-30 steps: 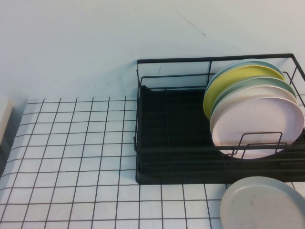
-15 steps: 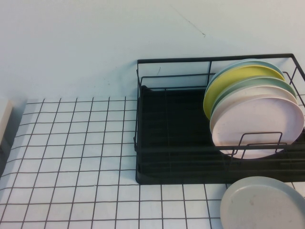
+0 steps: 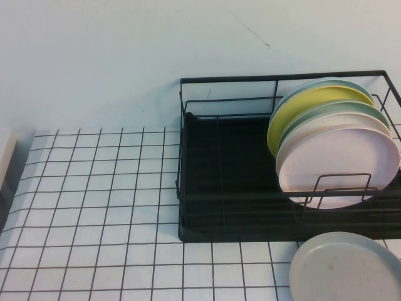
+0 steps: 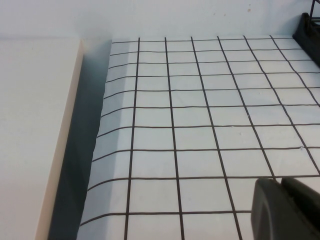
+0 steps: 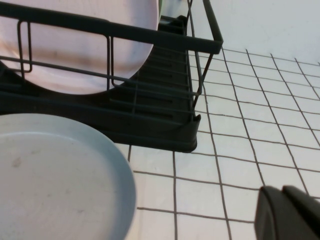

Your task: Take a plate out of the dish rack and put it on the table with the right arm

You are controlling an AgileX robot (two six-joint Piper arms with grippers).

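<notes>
The plate [image 3: 346, 266] lay flat on the desk [image 3: 94, 207] beside the dish rack [image 3: 238, 188]. Only the wrist views showed each pincer, left [image 4: 287, 210] and right [image 5: 290, 212], hovering above the desk; whether either was open or closed, I cannot tell.

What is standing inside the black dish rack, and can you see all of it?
Inside the dish rack, plates stand on edge at its right end: the pale pink plate in front, then greenish rims and a yellow plate. Each covers most of the next. Neither gripper shows its fingertips.

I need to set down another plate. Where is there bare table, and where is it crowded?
Free: the table left of the dish rack. Crowded: the near right corner, where the plate lies. Left gripper and right gripper hover low.
</notes>
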